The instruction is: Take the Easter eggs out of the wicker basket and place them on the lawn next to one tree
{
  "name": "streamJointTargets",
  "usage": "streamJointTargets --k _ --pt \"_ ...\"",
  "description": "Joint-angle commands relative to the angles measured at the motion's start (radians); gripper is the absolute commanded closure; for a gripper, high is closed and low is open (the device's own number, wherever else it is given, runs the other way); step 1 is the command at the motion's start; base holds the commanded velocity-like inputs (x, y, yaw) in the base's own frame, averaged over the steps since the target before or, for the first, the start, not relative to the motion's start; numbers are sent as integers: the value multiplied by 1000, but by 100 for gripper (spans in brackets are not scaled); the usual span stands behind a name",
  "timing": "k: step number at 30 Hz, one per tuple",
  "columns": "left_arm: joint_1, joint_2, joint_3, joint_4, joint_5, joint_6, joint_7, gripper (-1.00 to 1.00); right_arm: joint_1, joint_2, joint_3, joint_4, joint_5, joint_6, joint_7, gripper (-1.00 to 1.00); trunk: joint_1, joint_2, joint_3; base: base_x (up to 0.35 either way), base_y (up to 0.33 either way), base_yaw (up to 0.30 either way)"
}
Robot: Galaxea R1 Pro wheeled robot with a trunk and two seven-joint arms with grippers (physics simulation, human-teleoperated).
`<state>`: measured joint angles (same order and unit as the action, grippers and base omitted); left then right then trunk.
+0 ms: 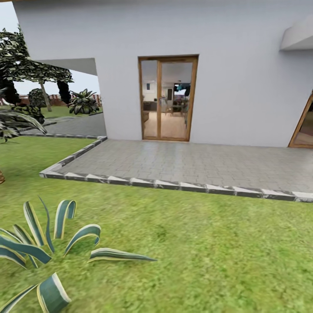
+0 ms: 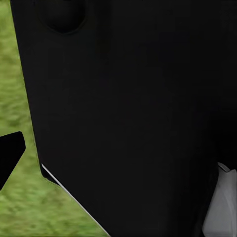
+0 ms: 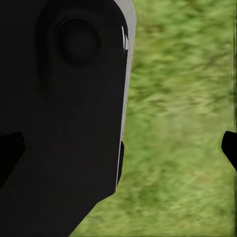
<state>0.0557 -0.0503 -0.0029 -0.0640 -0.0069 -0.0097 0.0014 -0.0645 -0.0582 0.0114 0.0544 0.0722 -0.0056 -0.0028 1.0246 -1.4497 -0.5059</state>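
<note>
**On the lawn by the house, eggs and basket yet to be found**

I start at the head view's left. A striped agave (image 1: pixel 48 243) spreads its leaves low on the lawn (image 1: pixel 195 243). Far behind it, past a grey path, a tree (image 1: pixel 41 80) with a bare trunk stands near a fence. I judge it a fair candidate for laying the eggs beside, though it is well off from me. Moving right, a paved patio (image 1: pixel 182 163) with a pale kerb lies between the grass and the white house (image 1: pixel 239 65). Its glass door (image 1: pixel 167 98) looks into a furnished room.

I cannot see the basket or the eggs from here, so I judge I am in transit and need to turn the base to find them.

In the left wrist view a dark panel of the robot's own body (image 2: pixel 128 108) sits close in front of the jaws, with grass beside it. One black fingertip (image 2: pixel 10 150) shows at the edge, so I cannot tell how those jaws stand.

In the right wrist view two black fingertips (image 3: pixel 10 150) sit at opposite edges with grass between them. Those jaws are apart and hold nothing. Both arms seem tucked down against the body, which suits driving.
</note>
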Motion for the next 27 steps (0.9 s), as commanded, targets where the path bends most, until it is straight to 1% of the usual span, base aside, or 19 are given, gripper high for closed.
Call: streamJointTargets --k 1,4,7,27 --pt "1 0 0 -2 -1 -1 0 -100 -1 0 1 2 8 -1 0 -100 0 0 -1 241 -241 0" --pt "0 0 0 -2 -1 -1 0 -100 -1 0 1 2 8 -1 0 -100 0 0 -1 241 -241 -2" --pt "0 0 0 -2 -1 -1 0 -100 -1 0 0 2 8 -1 1 -100 0 0 -1 241 -241 -160" --pt "0 1 -1 -2 -1 -1 0 -100 -1 0 -1 2 8 -1 3 -100 0 0 -1 241 -241 -293"
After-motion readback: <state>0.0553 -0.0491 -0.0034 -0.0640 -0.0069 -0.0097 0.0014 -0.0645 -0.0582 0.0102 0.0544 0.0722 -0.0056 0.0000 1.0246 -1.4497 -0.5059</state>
